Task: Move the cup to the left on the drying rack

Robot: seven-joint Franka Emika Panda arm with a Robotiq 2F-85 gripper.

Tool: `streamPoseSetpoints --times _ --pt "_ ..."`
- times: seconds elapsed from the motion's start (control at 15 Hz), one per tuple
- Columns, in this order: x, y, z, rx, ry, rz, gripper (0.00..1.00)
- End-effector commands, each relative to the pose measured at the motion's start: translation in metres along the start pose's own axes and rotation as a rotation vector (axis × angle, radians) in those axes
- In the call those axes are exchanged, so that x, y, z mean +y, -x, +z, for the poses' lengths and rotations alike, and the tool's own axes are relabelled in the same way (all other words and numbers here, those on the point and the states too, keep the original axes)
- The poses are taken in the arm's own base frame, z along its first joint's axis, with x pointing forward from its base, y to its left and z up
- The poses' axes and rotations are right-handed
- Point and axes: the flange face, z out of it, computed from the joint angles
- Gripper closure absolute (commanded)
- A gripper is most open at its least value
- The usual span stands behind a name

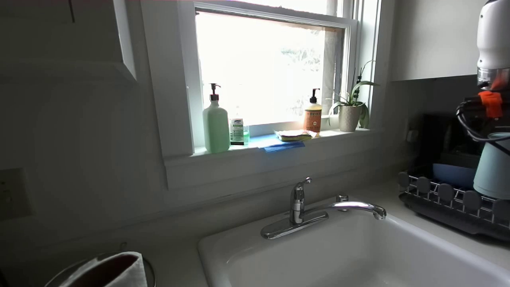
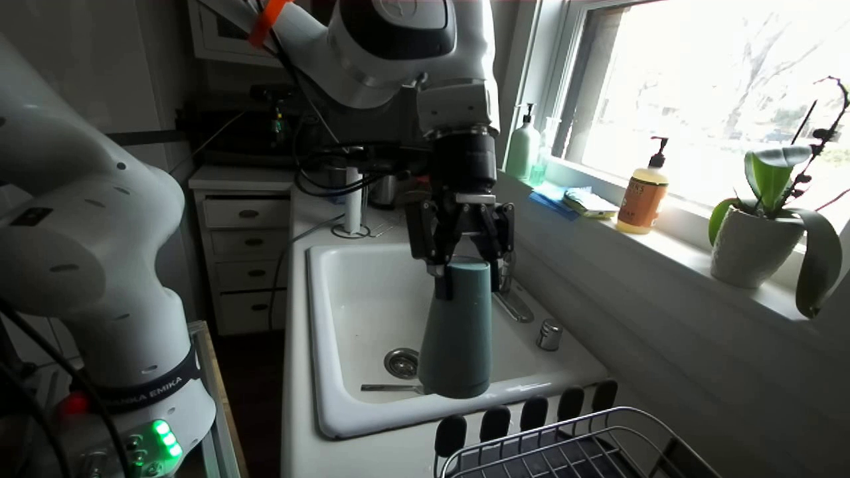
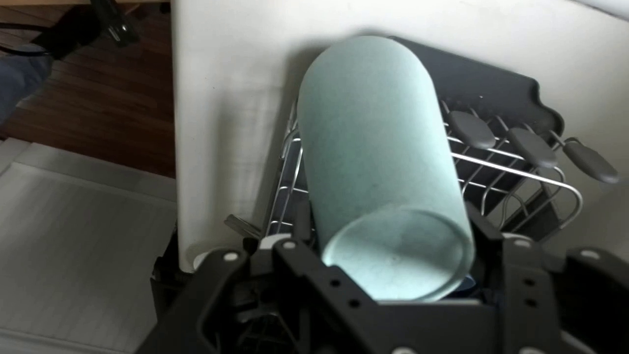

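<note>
One cup (image 1: 495, 171) is hanging far right in an exterior view, by the drying rack (image 1: 450, 215). Mid-frame in an exterior view, the end effector (image 2: 469, 279) is clamping it. It is filling the wrist view's centre; we are judging this the carry, next needing lowering.

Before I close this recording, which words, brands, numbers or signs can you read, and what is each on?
"ANKA EMIKA" on the robot's base band; its opening letters are not legible.
"MEYER", as best I can tell, on the orange-labelled pump bottle; its smaller print is blurred.
Print on the small white-labelled bottle: too blurred.
Mark on the arm's cap: too unclear to read.
Cup: no lettering visible.
</note>
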Motion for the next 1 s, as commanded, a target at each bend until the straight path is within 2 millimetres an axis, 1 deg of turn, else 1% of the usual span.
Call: streamPoseSetpoints --times 0.0,0.07,0.13,0.27,0.4,0.47,0.6,0.93 --pt "-0.005 -0.023 -0.018 -0.006 -0.059 0.029 0.54" --pt "-0.008 -0.027 -0.02 -0.004 -0.076 0.045 0.54" --pt "-0.003 -0.015 -0.013 0.008 -0.037 0.027 0.29" --pt "-0.004 -0.021 -0.017 0.011 -0.053 0.038 0.29" --pt "-0.004 -0.022 -0.018 0.011 -0.053 0.039 0.29" --pt "-0.007 -0.019 -0.018 0.026 -0.054 0.042 0.54" --pt "-0.024 -0.021 -0.019 0.02 -0.056 0.086 0.54" --pt "-0.067 -0.016 -0.023 0.041 -0.054 0.11 0.54"
